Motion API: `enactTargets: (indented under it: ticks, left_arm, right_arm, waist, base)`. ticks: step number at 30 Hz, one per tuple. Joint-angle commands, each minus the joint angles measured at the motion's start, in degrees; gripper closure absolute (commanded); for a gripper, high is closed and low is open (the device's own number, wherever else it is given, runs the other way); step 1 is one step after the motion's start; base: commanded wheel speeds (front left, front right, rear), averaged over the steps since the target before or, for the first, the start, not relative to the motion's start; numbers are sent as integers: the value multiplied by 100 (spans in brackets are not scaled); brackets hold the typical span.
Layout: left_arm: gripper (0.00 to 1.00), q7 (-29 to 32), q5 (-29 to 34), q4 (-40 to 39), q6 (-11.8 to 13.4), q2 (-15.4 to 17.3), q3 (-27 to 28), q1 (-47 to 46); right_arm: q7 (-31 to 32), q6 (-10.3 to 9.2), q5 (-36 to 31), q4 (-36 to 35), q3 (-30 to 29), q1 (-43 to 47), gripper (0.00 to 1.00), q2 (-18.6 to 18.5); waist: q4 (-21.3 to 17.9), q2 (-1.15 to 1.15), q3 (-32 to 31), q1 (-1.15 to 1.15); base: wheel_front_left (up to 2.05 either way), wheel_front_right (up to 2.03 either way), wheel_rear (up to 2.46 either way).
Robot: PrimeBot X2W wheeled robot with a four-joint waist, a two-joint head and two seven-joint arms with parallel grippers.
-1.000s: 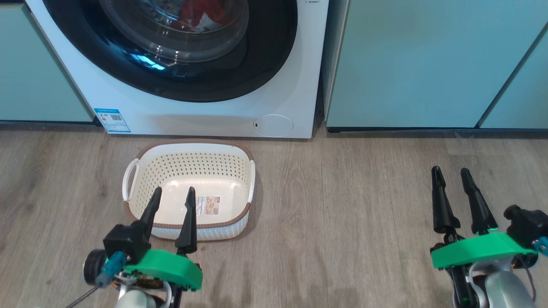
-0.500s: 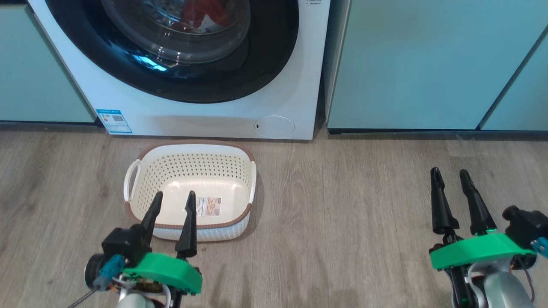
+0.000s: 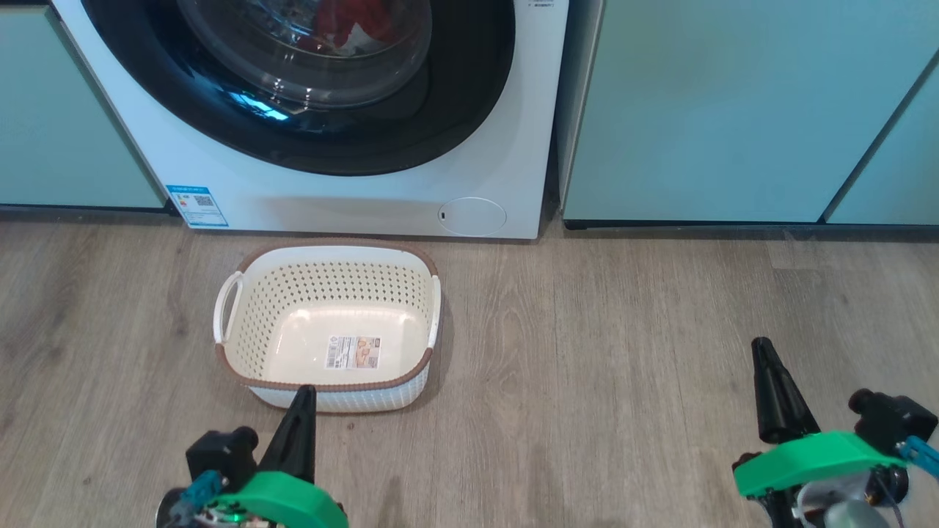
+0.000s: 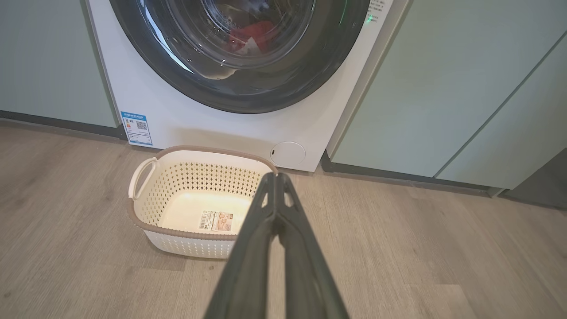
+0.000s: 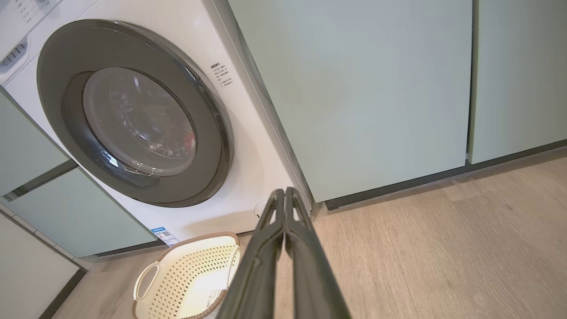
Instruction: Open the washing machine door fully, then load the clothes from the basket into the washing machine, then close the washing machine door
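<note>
The washing machine (image 3: 367, 198) occupies the upper left of the head view and stands on the wood-pattern floor (image 3: 623, 367) between pale teal cabinets (image 3: 733, 110). The washing machine door (image 3: 469, 110) lies flush against the front panel; its glossy black rim surrounds the clear glass bowl. The clothes (image 3: 352, 22), red with a small white part, are visible through the glass, inside the drum, at the top edge of the frame. A blue label sticker (image 3: 196, 205) sits at the lower left of the front panel and a round cap (image 3: 473, 216) at the lower right.

The basket (image 3: 326, 253) stands on the floor just below the machine, left of centre in the frame. A printed label (image 3: 353, 352) lies on its bare bottom.

The left end effector (image 3: 302, 400) is at the lower left, its fingers pressed together into a single point, with nothing between them. In the frame its tip overlaps the near wall of the basket; contact cannot be determined.

The right end effector (image 3: 764, 356) is at the lower right, over bare floor and well apart from the basket. Its fingers are likewise pressed together and hold nothing.
</note>
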Motion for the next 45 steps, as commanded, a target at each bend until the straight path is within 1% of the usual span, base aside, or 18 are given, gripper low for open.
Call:
enactTargets:
  ticks: [1,45]
  left_arm:
    - [100,32,-188,-182,-36,10,56,-247]
    - [100,701,-2879,-125,-318,70,549,-498]
  right_arm:
    - [50,0,172,-204,-15,-229,100,1]
    - [776,0,2498,-231,-136,-404,100,12]
  waist:
    - [5,0,0,0]
    - [103,0,-2,0]
  base:
    - [0,0,0]
    - [0,0,0]
